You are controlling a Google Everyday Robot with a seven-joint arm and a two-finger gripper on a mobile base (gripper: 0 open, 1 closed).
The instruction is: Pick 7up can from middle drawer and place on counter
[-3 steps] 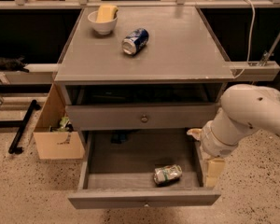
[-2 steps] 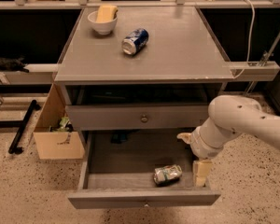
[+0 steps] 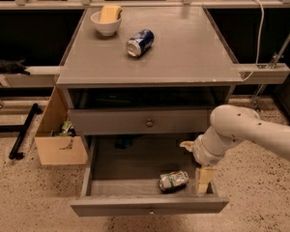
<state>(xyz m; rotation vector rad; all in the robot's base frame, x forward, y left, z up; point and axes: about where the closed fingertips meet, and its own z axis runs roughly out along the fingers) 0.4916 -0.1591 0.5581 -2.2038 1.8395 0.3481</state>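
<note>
The 7up can (image 3: 174, 181) lies on its side, dented, at the front right of the open middle drawer (image 3: 150, 205). My gripper (image 3: 196, 162) hangs from the white arm at the drawer's right side, just right of the can and slightly above it. Its pale fingers (image 3: 204, 179) are spread apart and hold nothing. One finger points down inside the drawer next to the can; I cannot tell whether it touches the can. The counter (image 3: 188, 52) is the grey top of the cabinet above.
A blue can (image 3: 139, 42) lies on its side on the counter, behind it a white bowl (image 3: 106, 24) with a yellow sponge. A closed drawer front with a round knob (image 3: 149, 123) sits above the open drawer. A cardboard box (image 3: 58, 141) stands on the floor to the left.
The arm has swung left and lower, bringing the gripper from outside the drawer's right edge to just beside the can. The can has not moved.
</note>
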